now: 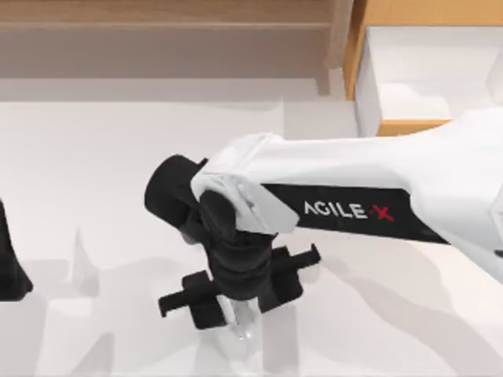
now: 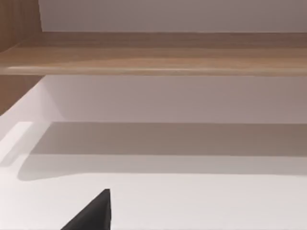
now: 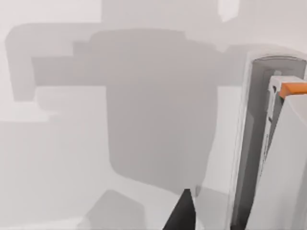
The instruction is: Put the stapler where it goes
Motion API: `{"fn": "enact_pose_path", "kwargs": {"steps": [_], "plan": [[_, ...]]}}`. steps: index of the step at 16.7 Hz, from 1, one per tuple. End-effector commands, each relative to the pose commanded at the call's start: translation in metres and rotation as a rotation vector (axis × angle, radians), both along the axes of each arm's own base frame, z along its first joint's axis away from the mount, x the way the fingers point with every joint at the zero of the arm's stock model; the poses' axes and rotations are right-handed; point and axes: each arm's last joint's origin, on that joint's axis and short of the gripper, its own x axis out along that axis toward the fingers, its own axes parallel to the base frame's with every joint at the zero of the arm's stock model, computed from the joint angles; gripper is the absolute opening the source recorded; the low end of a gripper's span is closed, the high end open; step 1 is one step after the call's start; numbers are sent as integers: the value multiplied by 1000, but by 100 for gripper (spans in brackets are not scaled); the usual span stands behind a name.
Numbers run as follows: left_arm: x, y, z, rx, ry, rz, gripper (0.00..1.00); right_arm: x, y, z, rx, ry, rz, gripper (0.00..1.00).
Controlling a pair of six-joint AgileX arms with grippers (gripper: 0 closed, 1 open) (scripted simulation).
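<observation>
Presently the right gripper [image 1: 236, 314] hangs over the stapler [image 1: 242, 334], which lies at six o'clock on the table [image 1: 94, 181]. Whether its fingers are parted cannot be told. Recommended: centre on the slim body before squeezing. Left arm [image 1: 12, 267] parked at nine o'clock.

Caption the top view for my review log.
Right gripper reaches down over the pale stapler near the table's front edge.

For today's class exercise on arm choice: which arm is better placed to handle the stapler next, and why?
Right. The right gripper hangs directly over the stapler near the table's front middle, while the left arm sits parked at the left edge.
</observation>
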Motion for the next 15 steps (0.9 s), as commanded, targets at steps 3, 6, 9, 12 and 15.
{"fn": "enact_pose_path", "kwargs": {"steps": [3, 6, 9, 12, 15], "plan": [[0, 0, 0, 0, 0, 0, 100, 0, 0, 0, 0, 0, 0, 10], [0, 0, 0, 0, 0, 0, 100, 0, 0, 0, 0, 0, 0, 0], [0, 0, 0, 0, 0, 0, 100, 0, 0, 0, 0, 0, 0, 0], [0, 0, 0, 0, 0, 0, 100, 0, 0, 0, 0, 0, 0, 0], [0, 0, 0, 0, 0, 0, 100, 1, 1, 7, 7, -5, -3, 0]]}}
